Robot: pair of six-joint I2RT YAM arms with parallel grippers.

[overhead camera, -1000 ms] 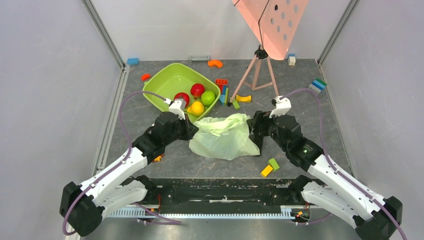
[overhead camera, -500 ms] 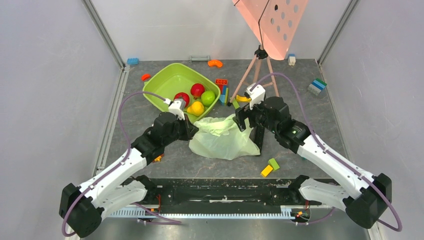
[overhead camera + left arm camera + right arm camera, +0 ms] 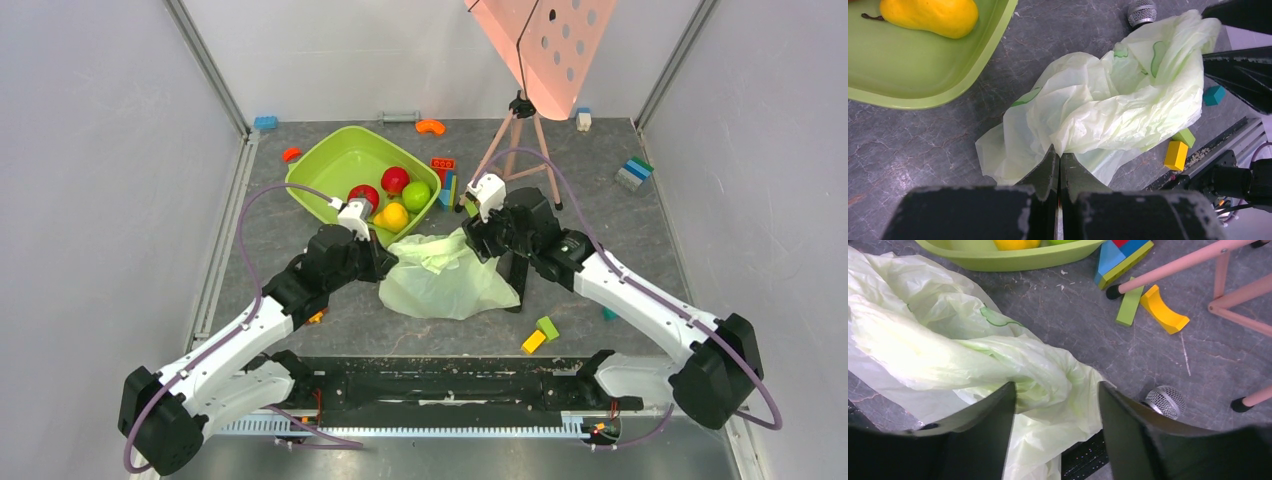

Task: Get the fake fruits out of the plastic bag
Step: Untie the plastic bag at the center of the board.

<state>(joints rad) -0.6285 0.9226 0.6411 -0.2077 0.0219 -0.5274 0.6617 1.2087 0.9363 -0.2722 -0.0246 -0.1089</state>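
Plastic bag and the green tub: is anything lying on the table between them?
No. In the left wrist view, the stretch between the plastic bag and the green tub is just bare grey tabletop.

The scene is lit brightly and evenly from above, and only faint, soft shadows are cast on the grey desk point(image 3: 680, 200). The top view is rendered sharp throughout. In the wrist views the plastic bag point(image 3: 1108, 105) is slightly washed out where its pale folds catch the light, and a soft sheen is seen on the yellow pear point(image 3: 928, 15). The left hand point(image 3: 1059, 155) and right hand point(image 3: 1055, 390) are shown dark and blurred at the bottom edge.
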